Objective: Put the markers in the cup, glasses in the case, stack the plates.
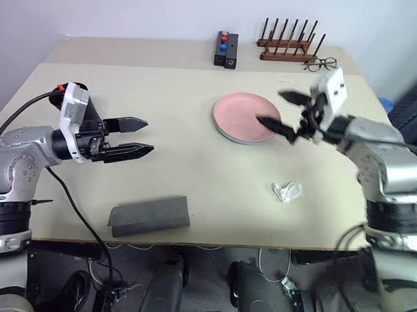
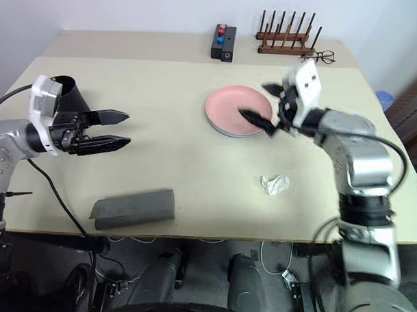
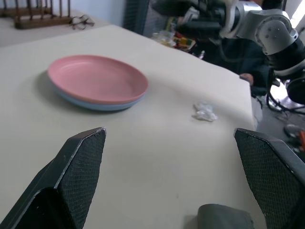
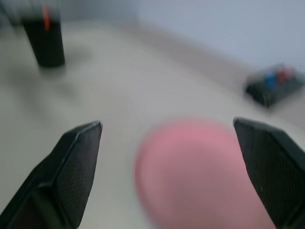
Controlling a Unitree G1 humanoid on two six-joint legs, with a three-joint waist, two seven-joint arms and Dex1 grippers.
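Pink plate (image 1: pixel 245 117) sits stacked on the blue plate (image 3: pixel 90 103); right gripper (image 1: pixel 284 111) beside it and left gripper (image 1: pixel 136 138) both spread, empty.

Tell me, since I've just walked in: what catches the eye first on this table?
The pink plate, stacked on a blue one, sits mid-table, with the open right gripper beside its right edge. Opposite, the open left gripper hangs above the table, and a grey case lies at the near edge.

Pink plate (image 1: pixel 245 117) stacked on blue plate (image 3: pixel 97 105), mid-table. Grey case (image 1: pixel 150 215) closed, near front edge. Black cup (image 4: pixel 44 42) upright, red-tipped marker (image 4: pixel 46 16) inside.
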